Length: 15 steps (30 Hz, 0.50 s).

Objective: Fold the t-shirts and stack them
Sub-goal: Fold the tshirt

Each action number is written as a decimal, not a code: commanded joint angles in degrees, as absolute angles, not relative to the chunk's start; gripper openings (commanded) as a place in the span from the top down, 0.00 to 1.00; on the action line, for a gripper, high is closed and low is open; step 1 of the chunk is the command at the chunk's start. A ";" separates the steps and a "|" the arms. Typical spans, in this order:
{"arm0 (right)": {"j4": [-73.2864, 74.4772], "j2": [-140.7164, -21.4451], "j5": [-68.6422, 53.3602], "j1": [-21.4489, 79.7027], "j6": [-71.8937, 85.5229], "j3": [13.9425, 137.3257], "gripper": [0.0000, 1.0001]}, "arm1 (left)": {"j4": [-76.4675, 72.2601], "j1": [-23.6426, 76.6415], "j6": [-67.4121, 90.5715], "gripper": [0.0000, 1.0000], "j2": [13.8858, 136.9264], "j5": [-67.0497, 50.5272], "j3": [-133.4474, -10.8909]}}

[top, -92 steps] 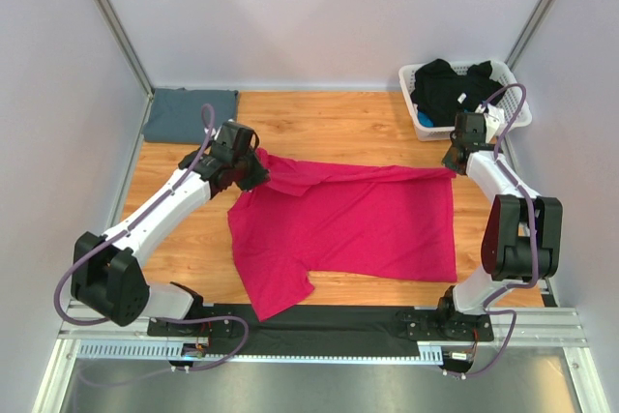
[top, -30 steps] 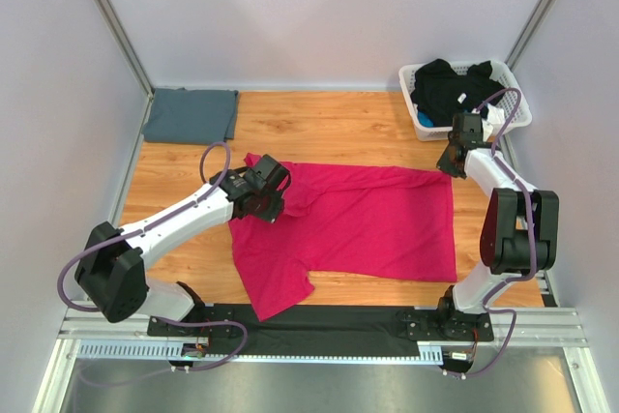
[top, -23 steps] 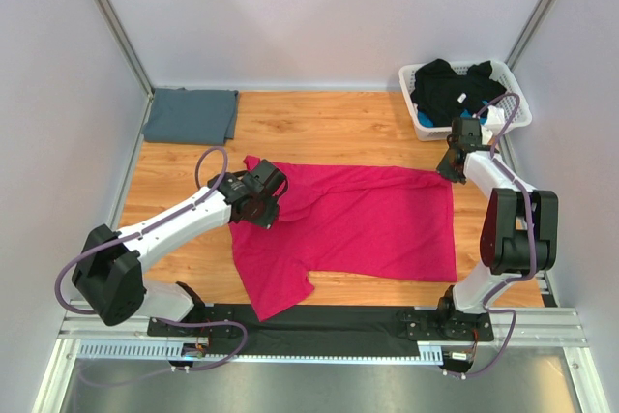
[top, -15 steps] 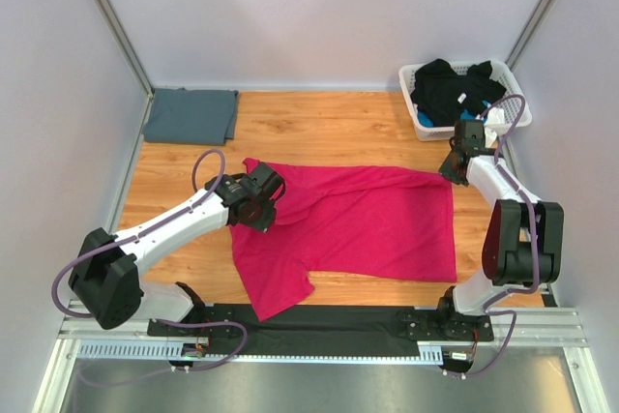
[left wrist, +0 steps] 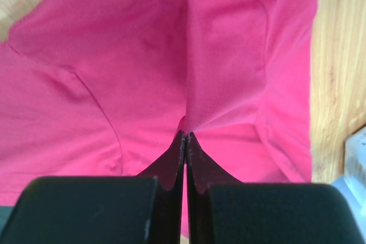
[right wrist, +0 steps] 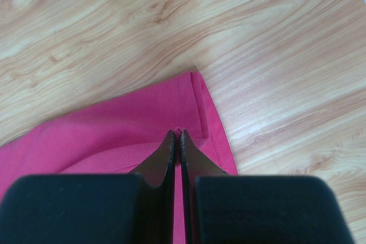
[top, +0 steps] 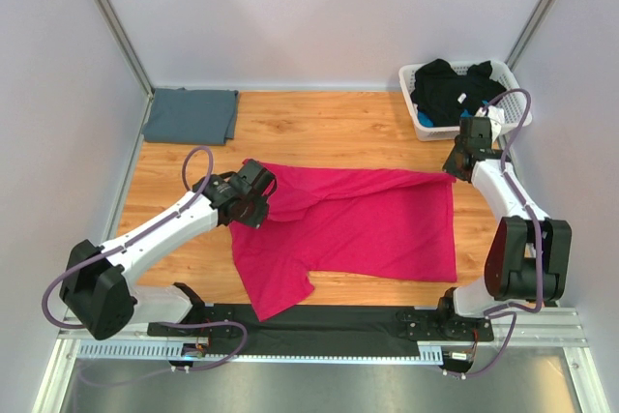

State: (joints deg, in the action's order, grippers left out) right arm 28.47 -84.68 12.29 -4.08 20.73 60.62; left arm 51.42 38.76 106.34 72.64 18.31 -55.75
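- Setting: a pale-walled cell around a light wood-grain table (top: pixel 329 128), smooth and matt.
- Upper left of the overhead frame: the slate blue-grey t-shirt (top: pixel 191 115), folded to a flat rectangle, lies well apart from the work.
- Left of centre: the left gripper (top: pixel 257 202) has its jaws closed on a raised tent of cloth near a sleeve seam of the plain magenta-pink t-shirt (top: pixel 368 224). This soft knit is spread across mid-frame and wrinkled at its left end.
- Right: the right gripper (top: pixel 453 167) is pinched shut on cloth just inside the stitched upper right corner.
- Upper right: a white plastic lattice basket (top: pixel 408 94) holds dark garments.
- Judgement: a fold is in hand. Both pinches should lift together and travel evenly, edge taut, or the limp cloth will bunch.
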 commanded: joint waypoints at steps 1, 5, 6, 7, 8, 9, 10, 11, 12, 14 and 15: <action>28.48 -82.79 12.66 -4.22 18.72 60.21 1.00 | 51.33 37.44 103.19 1.00 70.66 20.48 -55.63; 28.48 -81.66 12.13 -4.31 19.51 57.66 1.00 | 50.45 36.12 101.52 1.00 70.75 20.30 -55.46; 28.39 -81.30 12.30 -4.22 19.60 56.44 1.00 | 50.28 35.69 100.99 1.00 70.75 20.13 -55.46; 28.21 -81.21 12.30 -4.22 19.69 55.82 1.00 | 49.58 35.42 100.55 1.00 70.84 20.04 -55.37; 28.30 -81.30 12.30 -4.22 19.95 55.46 1.00 | 49.14 35.25 100.20 1.00 71.19 19.78 -55.28; 28.65 -81.47 11.96 -4.22 20.13 54.76 1.00 | 48.87 35.07 99.93 1.00 71.37 19.43 -55.28; 28.74 -81.65 11.69 -4.31 20.39 54.49 1.00 | 48.61 34.89 99.50 1.00 71.72 19.08 -55.28; 29.26 -82.00 11.60 -4.22 20.65 54.23 1.00 | 48.17 34.81 99.32 1.00 72.24 18.72 -55.28; 29.44 -82.00 11.43 -4.22 20.83 53.79 1.00 | 47.90 34.46 99.06 1.00 72.59 18.11 -55.28; 29.88 -82.53 11.34 -4.22 21.79 52.91 0.99 | 47.38 34.19 98.53 1.00 73.21 17.67 -55.28; 30.40 -82.62 10.99 -4.22 21.80 52.65 1.00 | 47.37 33.93 98.26 1.00 73.39 17.49 -55.28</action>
